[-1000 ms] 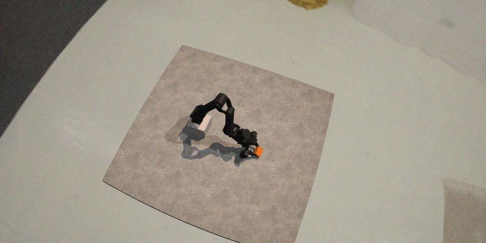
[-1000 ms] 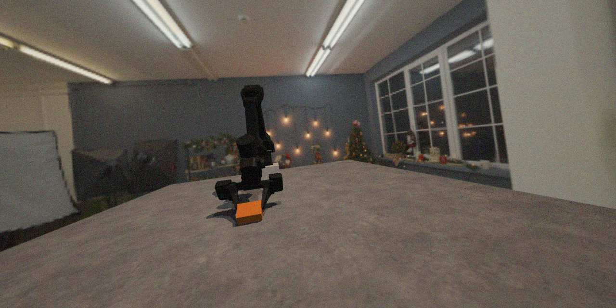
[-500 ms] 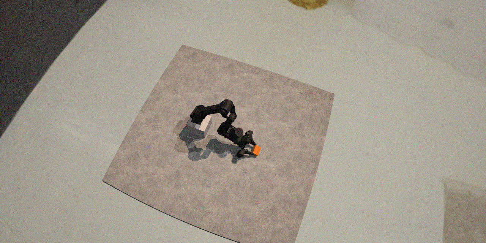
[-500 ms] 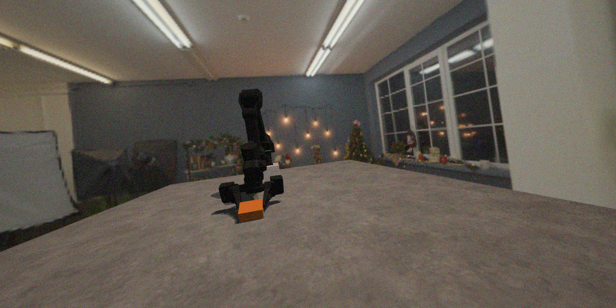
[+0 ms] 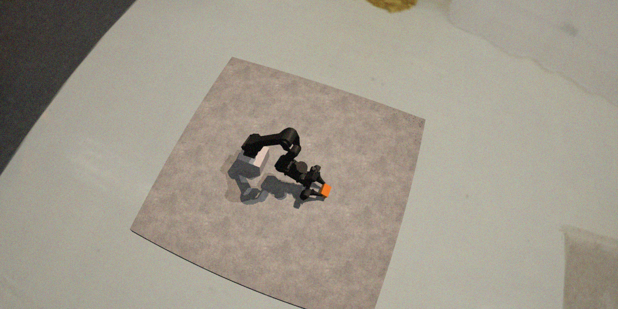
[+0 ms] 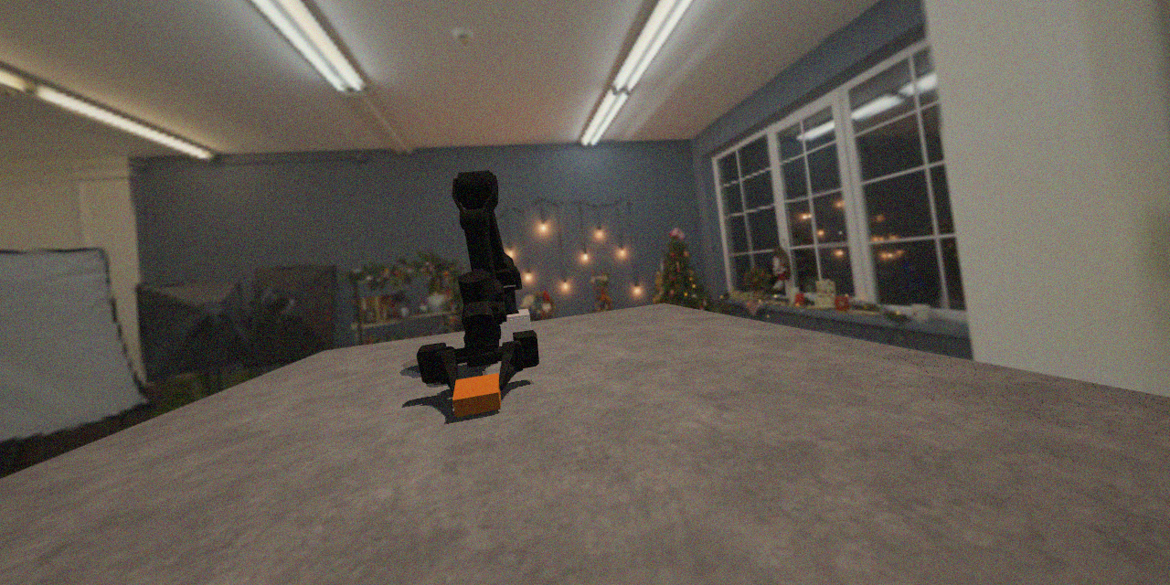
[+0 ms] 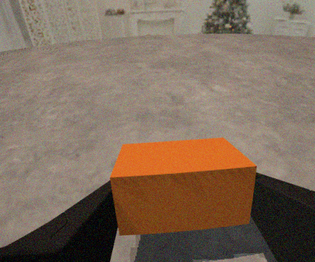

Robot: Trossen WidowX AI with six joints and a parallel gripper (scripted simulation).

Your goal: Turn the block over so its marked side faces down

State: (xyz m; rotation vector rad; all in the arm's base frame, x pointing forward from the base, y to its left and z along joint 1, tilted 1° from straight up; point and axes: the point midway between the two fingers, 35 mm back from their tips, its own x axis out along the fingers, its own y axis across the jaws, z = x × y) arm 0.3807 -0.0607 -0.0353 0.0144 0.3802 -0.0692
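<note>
arm base: grey-and-pale block [image 5: 261,161] [image 6: 518,319], leftmost part of the rig in top view, on the tabletop [image 5: 354,134] [image 6: 695,434] [image 7: 164,87].
arm: black [image 5: 270,139] [image 6: 483,241], rises off the base, bends over at the elbow, then drops down and right in top view.
arm shadow: dark patch [image 5: 280,188] on the tabletop, below the arm in top view.
end effector: [image 5: 322,189] [image 6: 476,387] [image 7: 183,182] closed on the orange block, reaching out low over the tabletop.
fingers: black [image 7: 77,218], one on each side of the block, both against its ends in wrist view.
block: orange [image 5: 326,190] [image 6: 475,397] [image 7: 184,193], between the fingertips, at the right end of the arm in top view. Wrist view gets a bright upper face plus a darker near face.
block vs tabletop: low, near the surface. Contact or small gap, can't tell.
marked side: can't tell which face it is.
far right, exterior view: white-framed window [image 6: 840,196], beyond the tabletop.
</note>
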